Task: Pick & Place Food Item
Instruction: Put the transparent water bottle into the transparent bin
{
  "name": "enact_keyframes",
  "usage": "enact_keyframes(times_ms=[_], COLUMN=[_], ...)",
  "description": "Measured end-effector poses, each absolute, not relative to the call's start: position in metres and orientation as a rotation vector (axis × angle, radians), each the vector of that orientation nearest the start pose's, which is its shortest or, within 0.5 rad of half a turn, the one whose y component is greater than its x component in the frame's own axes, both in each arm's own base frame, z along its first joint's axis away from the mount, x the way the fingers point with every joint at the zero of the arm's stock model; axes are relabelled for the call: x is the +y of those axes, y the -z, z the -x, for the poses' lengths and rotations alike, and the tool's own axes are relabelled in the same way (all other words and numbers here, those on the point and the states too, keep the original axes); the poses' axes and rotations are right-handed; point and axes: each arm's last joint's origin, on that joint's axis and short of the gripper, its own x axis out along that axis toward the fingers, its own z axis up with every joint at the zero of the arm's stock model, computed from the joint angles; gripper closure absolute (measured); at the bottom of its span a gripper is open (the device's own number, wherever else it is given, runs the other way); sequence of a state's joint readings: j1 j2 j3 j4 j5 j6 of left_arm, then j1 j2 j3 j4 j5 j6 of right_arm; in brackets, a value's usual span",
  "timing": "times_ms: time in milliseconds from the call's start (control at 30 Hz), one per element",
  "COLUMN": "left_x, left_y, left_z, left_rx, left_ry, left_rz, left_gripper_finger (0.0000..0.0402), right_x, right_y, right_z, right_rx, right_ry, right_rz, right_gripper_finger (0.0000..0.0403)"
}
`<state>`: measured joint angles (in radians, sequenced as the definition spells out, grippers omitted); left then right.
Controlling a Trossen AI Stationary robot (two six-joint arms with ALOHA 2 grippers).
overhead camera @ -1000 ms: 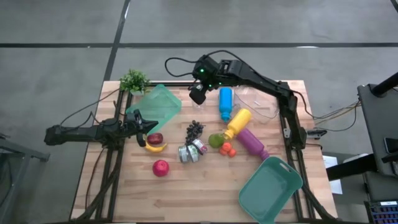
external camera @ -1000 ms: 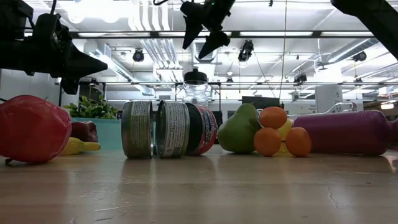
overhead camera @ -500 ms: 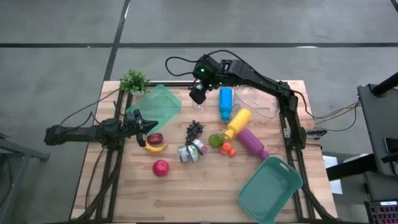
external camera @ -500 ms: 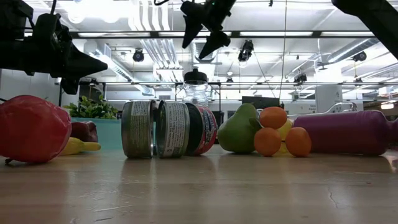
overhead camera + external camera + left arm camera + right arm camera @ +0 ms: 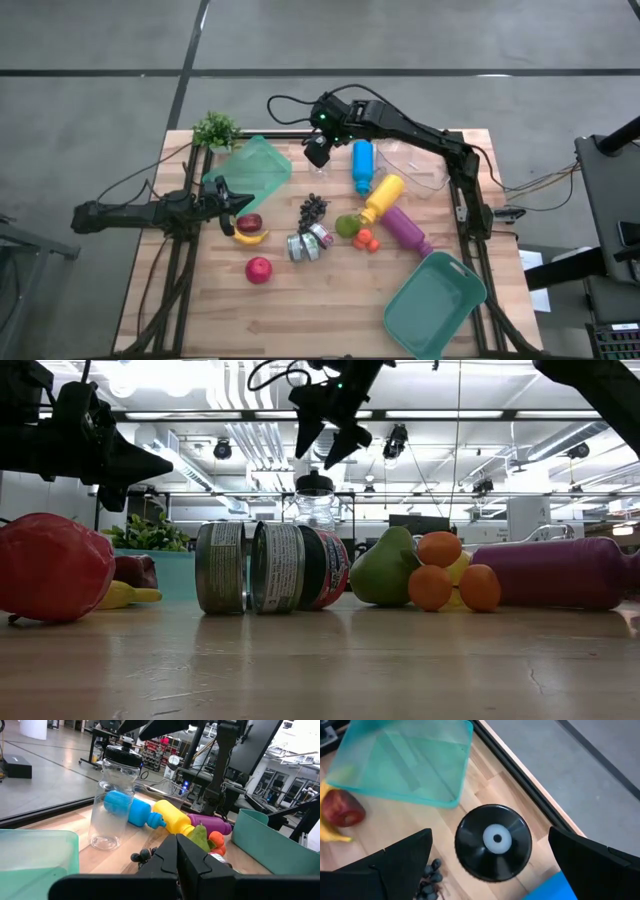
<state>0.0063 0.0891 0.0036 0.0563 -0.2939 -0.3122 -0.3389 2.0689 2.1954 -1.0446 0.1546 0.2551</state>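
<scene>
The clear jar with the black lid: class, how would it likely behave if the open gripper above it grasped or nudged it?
The clear jar stands upright, tall and narrow, so a sideways nudge could tip it. It looks empty, so probably light. Its smooth walls may slip between the right gripper fingers, which hang open over the black lid; once on its side it would likely roll.

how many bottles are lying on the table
3, lying in a row toward the table's right side: blue bottle at the far end, yellow bottle in the middle, purple bottle nearest the teal bin.
</scene>
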Motion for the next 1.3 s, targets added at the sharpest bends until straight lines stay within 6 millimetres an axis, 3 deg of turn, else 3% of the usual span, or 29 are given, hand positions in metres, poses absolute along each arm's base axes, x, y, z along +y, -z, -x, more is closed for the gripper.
enact_keyframes(times_ms=[633,1300], left_x=[0.009,0.009], left_y=[-0.163,-0.163], left_z=[-0.102,-0.102], left_rx=[-0.018,-0.018], left_ry=[-0.302,-0.302], left_rz=[0.306,0.306], left_gripper_finger=[0.04,0.04], right_x=[-0.162,-0.161], right_y=[-0.313,-0.303], right_z=[-0.419,-0.418], right_rx=[0.884,0.924], right_ry=[0.593,0.59], right_rz=[-0.328,-0.341], right_gripper_finger=[0.0007,0.0007])
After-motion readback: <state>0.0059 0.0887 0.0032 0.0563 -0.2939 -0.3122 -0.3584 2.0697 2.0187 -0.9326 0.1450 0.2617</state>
